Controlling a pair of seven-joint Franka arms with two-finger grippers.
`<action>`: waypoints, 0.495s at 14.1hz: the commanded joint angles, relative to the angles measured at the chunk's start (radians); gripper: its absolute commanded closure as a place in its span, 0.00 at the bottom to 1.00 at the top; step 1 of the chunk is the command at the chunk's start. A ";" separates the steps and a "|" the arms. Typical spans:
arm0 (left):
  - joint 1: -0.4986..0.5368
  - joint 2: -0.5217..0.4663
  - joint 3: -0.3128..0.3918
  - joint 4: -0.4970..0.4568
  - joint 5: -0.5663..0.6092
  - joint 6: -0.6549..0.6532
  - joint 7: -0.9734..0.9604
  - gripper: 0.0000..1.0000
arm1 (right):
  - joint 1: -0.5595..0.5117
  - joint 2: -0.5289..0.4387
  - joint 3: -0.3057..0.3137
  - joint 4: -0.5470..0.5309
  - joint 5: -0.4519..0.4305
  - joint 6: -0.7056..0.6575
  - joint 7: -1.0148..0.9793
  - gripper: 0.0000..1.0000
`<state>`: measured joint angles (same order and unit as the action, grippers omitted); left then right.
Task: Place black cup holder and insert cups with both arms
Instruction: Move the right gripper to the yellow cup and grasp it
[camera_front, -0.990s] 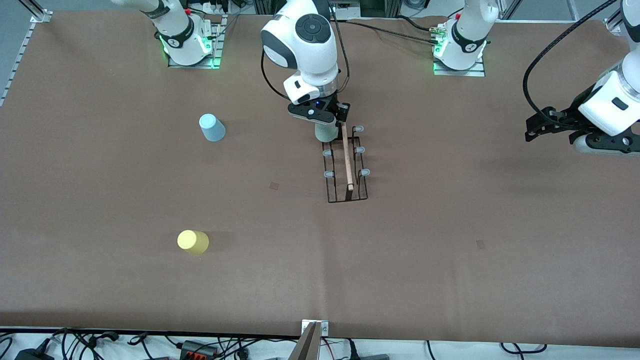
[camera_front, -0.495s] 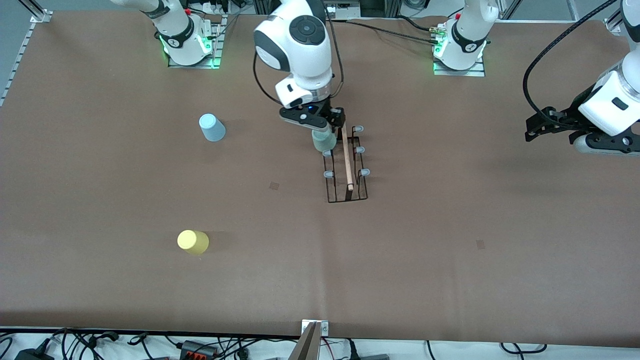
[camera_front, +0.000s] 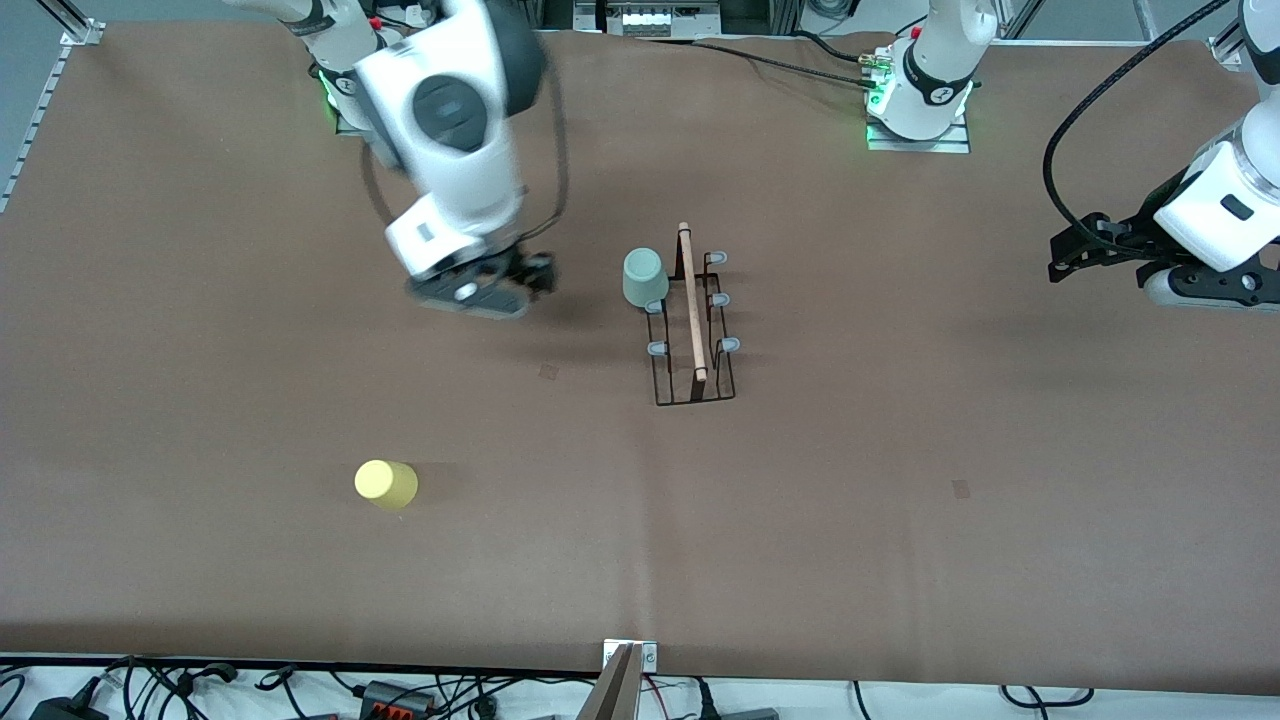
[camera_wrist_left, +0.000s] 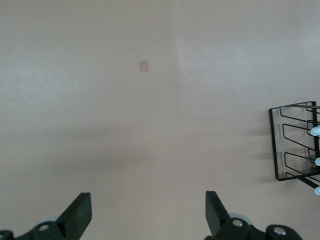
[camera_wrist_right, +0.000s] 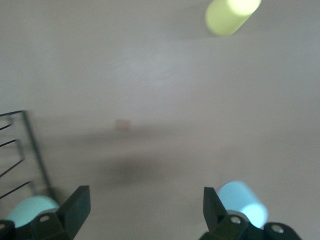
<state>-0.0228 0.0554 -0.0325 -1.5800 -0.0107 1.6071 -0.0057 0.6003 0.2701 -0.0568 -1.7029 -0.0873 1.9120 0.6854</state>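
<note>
The black cup holder (camera_front: 690, 340) stands mid-table, its wooden rod handle (camera_front: 692, 300) on top. A mint green cup (camera_front: 645, 277) sits upside down on the prong farthest from the front camera, on the side toward the right arm's end. The yellow cup (camera_front: 385, 483) lies nearer to the front camera. The right arm hides the light blue cup in the front view; it shows in the right wrist view (camera_wrist_right: 242, 202). My right gripper (camera_front: 488, 290) hangs open and empty over the table between the holder and the blue cup. My left gripper (camera_front: 1062, 258) waits open at the left arm's end.
The right wrist view also shows the yellow cup (camera_wrist_right: 231, 14), the mint cup (camera_wrist_right: 31, 210) and the holder's wire frame (camera_wrist_right: 22, 145). The left wrist view shows the holder's end (camera_wrist_left: 295, 145) and a small mark (camera_wrist_left: 144, 65). Cables lie along the table's front edge (camera_front: 400, 690).
My right gripper opened, left the mint green cup on the holder's prong and swung away toward the right arm's end, now covering the light blue cup. The left arm has not moved.
</note>
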 joint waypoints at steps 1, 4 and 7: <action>0.004 -0.011 -0.003 -0.008 -0.011 -0.006 0.016 0.00 | -0.135 -0.018 0.014 -0.033 -0.008 -0.013 -0.227 0.00; 0.003 -0.011 -0.004 -0.008 -0.011 -0.004 0.015 0.00 | -0.265 -0.040 0.014 -0.070 -0.006 0.008 -0.468 0.00; 0.003 -0.011 -0.010 -0.008 -0.011 -0.004 0.015 0.00 | -0.333 -0.040 0.015 -0.156 -0.005 0.215 -0.613 0.00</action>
<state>-0.0240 0.0554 -0.0354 -1.5801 -0.0107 1.6070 -0.0056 0.2995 0.2647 -0.0608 -1.7625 -0.0873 1.9960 0.1431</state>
